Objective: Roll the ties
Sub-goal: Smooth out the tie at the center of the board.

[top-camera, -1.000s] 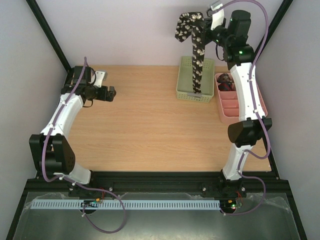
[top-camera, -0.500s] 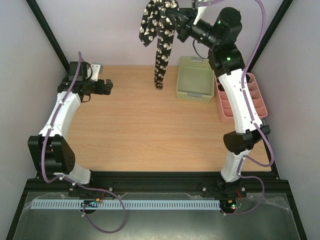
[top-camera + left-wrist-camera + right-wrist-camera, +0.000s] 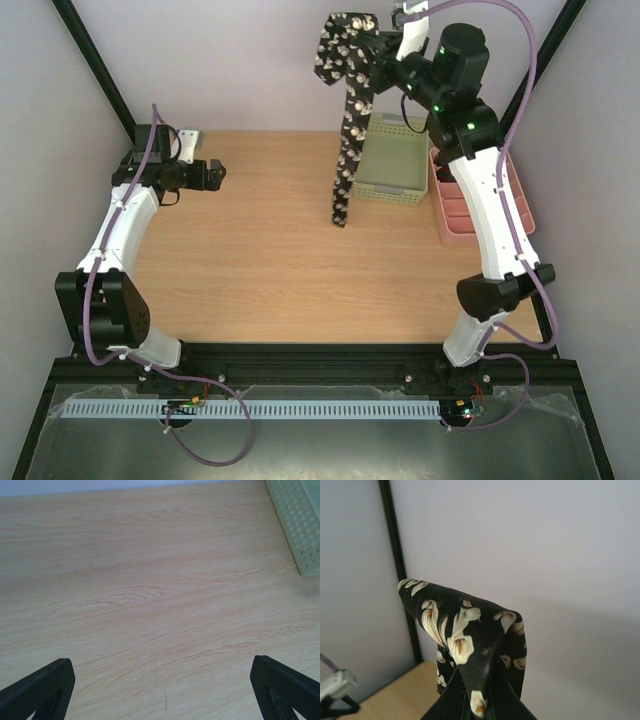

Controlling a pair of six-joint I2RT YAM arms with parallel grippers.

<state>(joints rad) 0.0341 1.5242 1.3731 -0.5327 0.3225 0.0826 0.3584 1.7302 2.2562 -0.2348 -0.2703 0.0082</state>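
Pale walls and a black frame are seen around a light wooden table [image 3: 260, 260]. Near the far left corner, the left gripper [image 3: 212, 176] is held over the wood with its jaws spread wide and nothing between them. In the left wrist view its two dark fingertips [image 3: 42, 685] are seen at the bottom corners, with bare wood grain across the gap.

Right of the table's middle, toward the far edge, the long tie [image 3: 345, 170], black with pale flowers, is held high in the air. It is folded over at the top, with a short end drooping to the left and the long end hanging down in front of the left side of the green basket [image 3: 390, 193]. Whether its tip touches the wood cannot be told.

The right gripper [image 3: 385, 55] is pinched on the tie at the fold. In the right wrist view the fabric [image 3: 465, 630] is draped in a peak over the fingers, which are seen pinching it at the bottom centre.

The perforated basket is set at the far edge. A pink compartment tray [image 3: 455, 215] is placed just beside it along the right edge, partly covered by the right arm.
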